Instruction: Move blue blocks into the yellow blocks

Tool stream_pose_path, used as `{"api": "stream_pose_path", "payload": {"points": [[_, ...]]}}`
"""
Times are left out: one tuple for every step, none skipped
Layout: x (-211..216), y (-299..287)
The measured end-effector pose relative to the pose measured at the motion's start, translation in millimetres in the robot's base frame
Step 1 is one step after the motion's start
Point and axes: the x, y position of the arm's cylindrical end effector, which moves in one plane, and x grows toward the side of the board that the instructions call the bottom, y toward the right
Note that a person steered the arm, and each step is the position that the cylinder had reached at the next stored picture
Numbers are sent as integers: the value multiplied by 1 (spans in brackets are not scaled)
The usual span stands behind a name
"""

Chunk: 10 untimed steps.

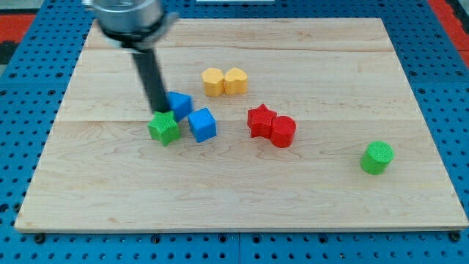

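**Nudging the blue pair up toward the yellows**

No fingers on this rig to open or close, only a straight dark rod; my tip (159, 111) down on the pale wooden tabletop (322, 198), touching or just beside the left face of the rear blue plastic block (179, 103) (shape not clear, partly hidden), with the green star-shaped block (163, 128) right below.

Blue plastic cube (202, 125) just below and right of the first blue one. Two yellow plastic blocks (224, 81), side by side and touching, up and to the view's right, near but apart from the blues.

Best handled, by judgement:
- Push from lower left, aimed up-right at the yellows.
- Keep contact centred on the block's face to avoid spin.
- Stay clear of the green star to avoid dragging it along.
- Treat each blue separately if they split.

Red star and red cylinder (271, 126) and the green cylinder (377, 157) well off the line.
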Motion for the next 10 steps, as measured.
{"api": "stream_pose_path", "payload": {"points": [[-12,32],[35,1],[80,-3],[57,48],[10,47],[3,52],[6,47],[5,47],[5,47],[5,48]]}}
